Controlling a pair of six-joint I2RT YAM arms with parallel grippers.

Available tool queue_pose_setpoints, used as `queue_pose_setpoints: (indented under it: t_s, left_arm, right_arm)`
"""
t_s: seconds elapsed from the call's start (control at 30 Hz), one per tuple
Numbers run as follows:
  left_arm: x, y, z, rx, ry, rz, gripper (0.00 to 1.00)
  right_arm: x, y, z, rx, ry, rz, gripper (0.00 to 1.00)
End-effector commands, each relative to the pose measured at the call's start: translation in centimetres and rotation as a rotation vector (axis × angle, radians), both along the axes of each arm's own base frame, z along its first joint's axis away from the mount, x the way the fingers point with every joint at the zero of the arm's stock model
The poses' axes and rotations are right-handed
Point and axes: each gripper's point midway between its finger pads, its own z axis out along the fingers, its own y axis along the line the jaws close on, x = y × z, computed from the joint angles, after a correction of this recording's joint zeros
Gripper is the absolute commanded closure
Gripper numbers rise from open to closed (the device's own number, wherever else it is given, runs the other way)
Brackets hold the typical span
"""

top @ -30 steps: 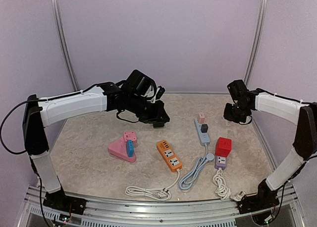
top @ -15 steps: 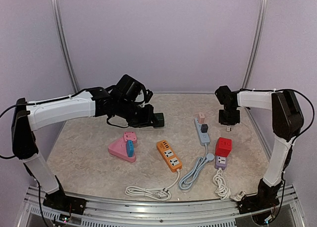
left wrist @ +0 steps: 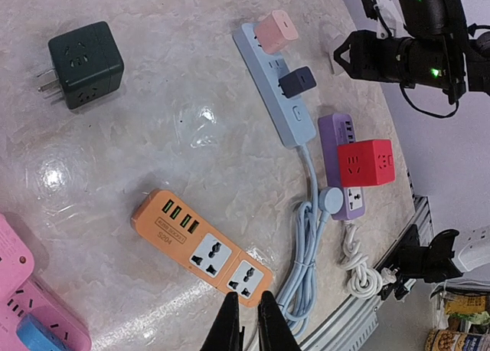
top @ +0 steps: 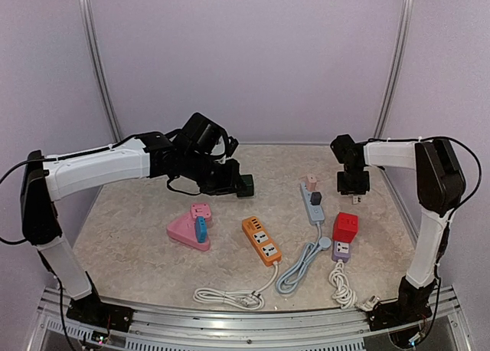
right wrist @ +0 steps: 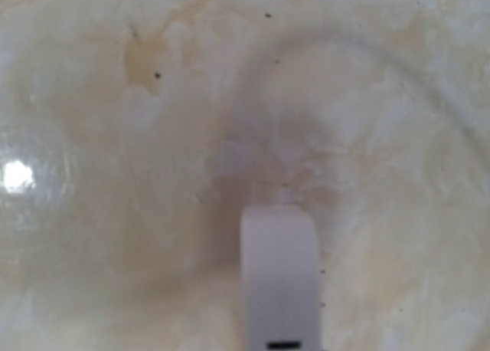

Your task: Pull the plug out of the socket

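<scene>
My left gripper (top: 230, 184) (left wrist: 248, 320) hovers shut and empty; its fingers (left wrist: 227, 324) show over the near end of the orange power strip (left wrist: 200, 244) (top: 261, 241). A dark green cube plug (top: 244, 185) (left wrist: 84, 63) lies loose on the table beside it. My right gripper (top: 354, 184) points down at the table just above a white plug (top: 353, 199) (right wrist: 279, 274); its fingers are not visible in the blurred right wrist view. A pink plug (top: 311, 182) and a dark plug (top: 315, 198) sit in the light blue strip (top: 314, 209). A red cube plug (top: 345, 227) sits in the purple socket (top: 341, 249).
A pink triangular socket (top: 182, 230) holding a blue plug (top: 200, 229) stands at the left. Coiled cables (top: 230, 296) lie along the near edge by the metal rail. The enclosure walls stand close behind and to the right.
My left gripper has drawn back to the left, leaving the green cube plug on the table. My right gripper has moved down, and the white plug now shows beneath it.
</scene>
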Motion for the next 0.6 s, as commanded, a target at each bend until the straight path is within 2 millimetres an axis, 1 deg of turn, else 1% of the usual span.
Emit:
queue_pose_setpoints:
  t_s: [0.0,0.07,0.3,0.47,0.57]
  left_arm:
    - [0.4,0.0,-0.3,0.02,0.006,-0.001,0.91]
    - [0.4,0.0,-0.3,0.022,0.006,0.001,0.91]
    - [0.5,0.0,-0.6,0.029,0.008,0.004,0.91]
    - [0.5,0.0,-0.8,0.032,0.012,-0.001,0.91]
    - [0.5,0.0,-0.8,0.033,0.01,-0.002,0.91]
  right_arm:
    - [0.6,0.2,-0.6,0.025,0.004,0.008,0.6]
    - [0.7,0.7,-0.6,0.049,-0.002,0.017,0.55]
    - [1.1,1.8,0.0,0.113,-0.024,0.042,0.49]
    - [1.2,2.5,0.8,0.144,-0.045,0.058,0.4]
    - [1.2,2.7,1.1,0.152,-0.049,0.064,0.36]
